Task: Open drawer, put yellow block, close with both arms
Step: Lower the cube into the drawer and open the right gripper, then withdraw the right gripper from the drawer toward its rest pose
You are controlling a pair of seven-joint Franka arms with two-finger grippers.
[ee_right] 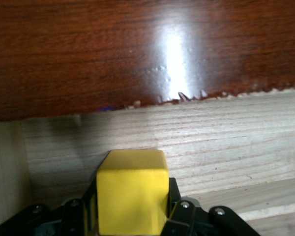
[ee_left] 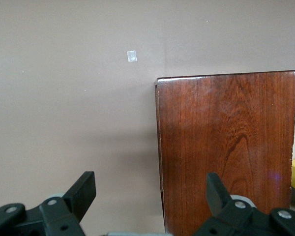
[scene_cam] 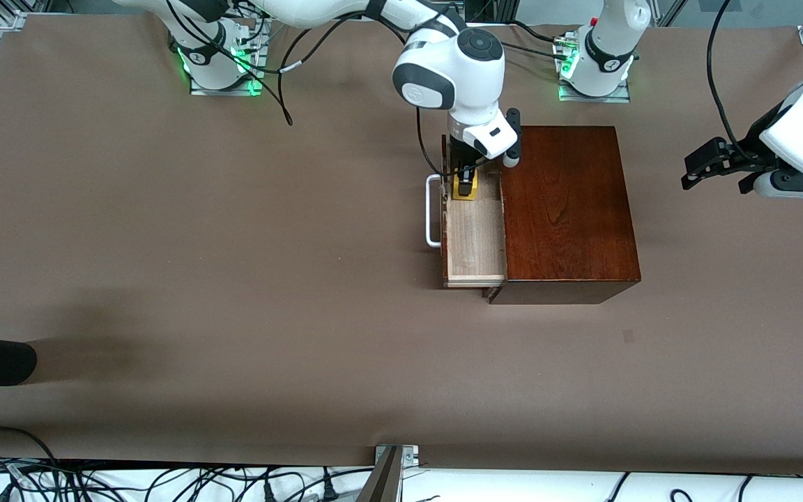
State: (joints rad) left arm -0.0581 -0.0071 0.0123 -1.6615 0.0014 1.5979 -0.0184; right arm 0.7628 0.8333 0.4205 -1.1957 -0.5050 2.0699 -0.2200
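The right tool (scene_cam: pixel 466 183) pinched the yellow block (scene_cam: pixel 465 187) between its fingers (ee_right: pixel 179 209), low inside the pulled-out drawer (scene_cam: pixel 475 237), at the drawer's end farther from the front camera. The left tool (scene_cam: pixel 705 167) waited with fingers spread, over the desk (scene_cam: pixel 234 279) beside the wooden box (scene_cam: pixel 569 209).

Bright yellow block (ee_right: pixel 132 189), pale-wood drawer (scene_cam: pixel 475 240), glossy reddish-brown box (scene_cam: pixel 569 209), brown table (scene_cam: pixel 199 244).
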